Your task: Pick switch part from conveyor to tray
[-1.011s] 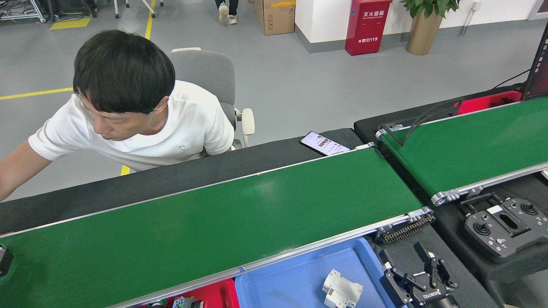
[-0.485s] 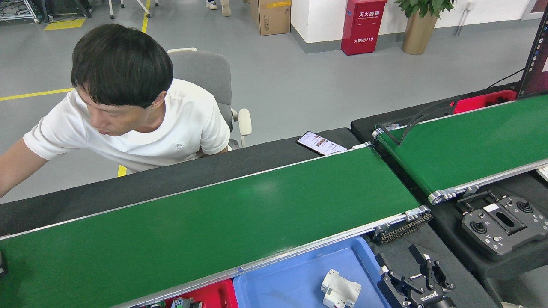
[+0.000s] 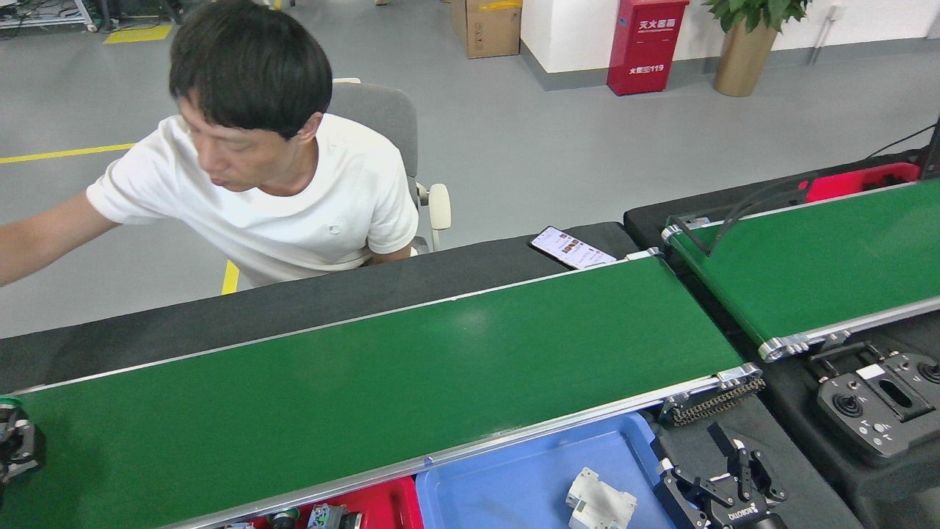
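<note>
High head view over conveyor (image 3: 382, 382).

- The conveyor (image 3: 382, 382) runs wide and bare across the middle, except at the far left edge, where a small switch part (image 3: 15, 444) with a green cap shows.
- Right gripper (image 3: 723, 488) sits low at the bottom right, jaws spread, nothing between them, just beside the blue tray (image 3: 514, 477).
- A white part (image 3: 598, 503) lies in that blue tray.
- The red tray (image 3: 378, 503) peeks out under the near rail, small parts inside.
- A person in a white shirt (image 3: 294, 198) leans over behind the belt, arm stretched left.
- A phone (image 3: 573, 247) lies on the black surface (image 3: 257, 316).
</note>
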Controlling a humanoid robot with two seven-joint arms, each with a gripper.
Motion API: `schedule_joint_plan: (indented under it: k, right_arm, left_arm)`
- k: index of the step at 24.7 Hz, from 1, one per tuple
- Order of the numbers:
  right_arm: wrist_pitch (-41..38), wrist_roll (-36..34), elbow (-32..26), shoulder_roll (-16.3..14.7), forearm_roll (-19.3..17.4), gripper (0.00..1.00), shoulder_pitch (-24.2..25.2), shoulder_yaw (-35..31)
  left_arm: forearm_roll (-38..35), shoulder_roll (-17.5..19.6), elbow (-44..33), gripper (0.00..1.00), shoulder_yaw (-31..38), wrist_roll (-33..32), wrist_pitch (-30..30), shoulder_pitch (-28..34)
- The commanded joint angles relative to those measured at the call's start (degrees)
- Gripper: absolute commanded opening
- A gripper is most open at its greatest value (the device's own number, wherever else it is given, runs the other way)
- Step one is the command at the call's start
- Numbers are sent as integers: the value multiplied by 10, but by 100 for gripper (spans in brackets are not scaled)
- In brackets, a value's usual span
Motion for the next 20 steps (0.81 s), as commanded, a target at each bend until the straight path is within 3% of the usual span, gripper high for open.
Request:
schedule_joint_plan:
  k: [1, 4, 8, 11, 15, 20]
  right_arm:
    - [0, -3, -6, -1, -4, 100, 2, -20]
    - [0, -3, -3, -2, -5, 100, 2, -47]
    - [0, -3, -3, -1, -6, 100, 15, -90]
    - [0, -3, -4, -1, -6, 100, 36, -118]
    - [-1, -3, 5, -2, -7, 100, 43, -133]
    - [-1, -3, 20, -3, -7, 100, 43, -138]
  left_arm:
    - [1, -10, -103, 4, -1, -3, -4, 39]
    - [-11, -43, -237, 5, -25, -6, -31, 107]
    - [-69, -60, -336, 6, -115, -1, -101, 131]
    - [-131, -78, -364, 6, -189, 3, -127, 131]
    - [-182, -76, -371, 7, -278, 5, -136, 128]
    - [-246, -93, -370, 16, -303, 6, -136, 134]
